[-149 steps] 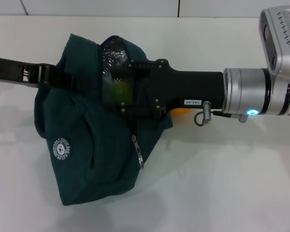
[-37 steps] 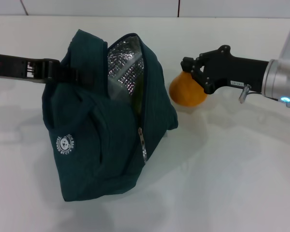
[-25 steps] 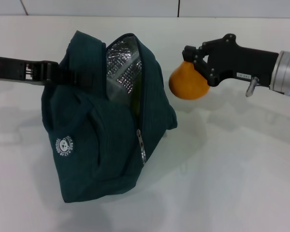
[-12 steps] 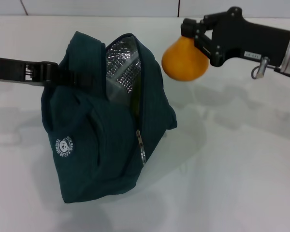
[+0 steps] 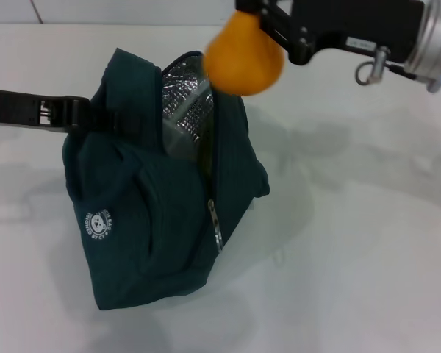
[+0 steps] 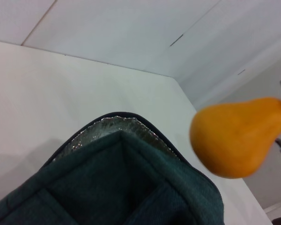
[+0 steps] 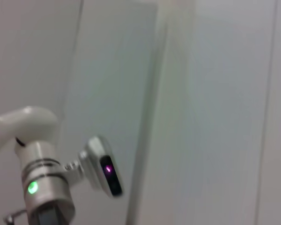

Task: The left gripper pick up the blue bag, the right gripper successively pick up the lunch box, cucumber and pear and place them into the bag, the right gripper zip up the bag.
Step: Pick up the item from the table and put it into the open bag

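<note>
- Since the frame half a second back, the right gripper point(image 5: 259, 10) has carried the pear point(image 5: 244, 54) up and toward the robot's left; the fruit now hangs over the bag's open mouth instead of beside it.
- Right gripper: black claw at the upper edge of the head view, its jaws closed on the pear's narrow neck end. The fruit's plump end hangs below the jaws, clear of the table point(image 5: 353, 220).
- Pear: orange-yellow, held in the air, not touching the fabric as far as the left wrist view shows; there it point(image 6: 236, 136) floats beside and above the bag rim.
- Blue bag point(image 5: 154, 191): dark teal, standing on the white table, directly beneath and slightly to the left of the right jaws. Its zipper is undone and the silver foil lining point(image 5: 187, 99) shows in the gap. A metal zipper pull point(image 5: 215, 224) hangs down the front seam; a small round white logo point(image 5: 97, 224) sits on the side panel.
- Left gripper point(image 5: 81, 114): reaches in from the left edge of the head view, jaws clamped on the bag's upper edge, holding that side up.
- Left arm's silver wrist with green lamp point(image 7: 33, 187) appears in the right wrist view.
- Bag interior contents cannot be made out from these views.
</note>
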Tool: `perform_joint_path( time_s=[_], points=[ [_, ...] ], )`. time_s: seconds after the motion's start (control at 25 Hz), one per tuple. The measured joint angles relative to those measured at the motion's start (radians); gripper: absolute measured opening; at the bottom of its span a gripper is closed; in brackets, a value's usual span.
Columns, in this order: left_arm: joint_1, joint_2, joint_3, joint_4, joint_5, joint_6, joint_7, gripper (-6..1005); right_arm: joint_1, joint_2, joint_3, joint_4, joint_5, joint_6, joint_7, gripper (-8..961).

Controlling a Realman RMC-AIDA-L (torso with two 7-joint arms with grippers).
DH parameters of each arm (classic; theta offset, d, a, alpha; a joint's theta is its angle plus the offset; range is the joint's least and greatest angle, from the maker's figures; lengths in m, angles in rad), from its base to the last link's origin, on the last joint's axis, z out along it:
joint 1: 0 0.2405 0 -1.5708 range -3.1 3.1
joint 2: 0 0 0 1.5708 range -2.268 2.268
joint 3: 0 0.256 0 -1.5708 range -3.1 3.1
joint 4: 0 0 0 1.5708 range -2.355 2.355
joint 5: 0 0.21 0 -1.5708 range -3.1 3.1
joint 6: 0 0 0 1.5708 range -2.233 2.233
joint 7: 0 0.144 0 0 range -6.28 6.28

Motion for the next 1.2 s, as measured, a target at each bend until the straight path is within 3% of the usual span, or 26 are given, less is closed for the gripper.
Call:
perform_joint_path(
  time_s=[0.36,0.52,0.76,1.2],
  points=[
    [-0.001,-0.005,0.0,-0.001,-0.01,-0.001,0.009,44,0.121,0.006,-0.1,0.06,0.031,-0.003,-0.011,17],
    [0.0,-0.007,-0.004,-0.001,-0.012,-0.004,0.011,44,0.141,0.006,-0.137,0.088,0.032,-0.001,-0.011,17],
    [0.011,-0.009,-0.049,-0.001,-0.012,-0.006,0.022,44,0.139,0.006,-0.181,0.12,0.032,0.007,-0.028,17],
    [0.015,-0.009,-0.053,-0.001,-0.012,-0.006,0.021,44,0.135,0.006,-0.185,0.165,0.032,0.011,-0.055,21]
  ],
)
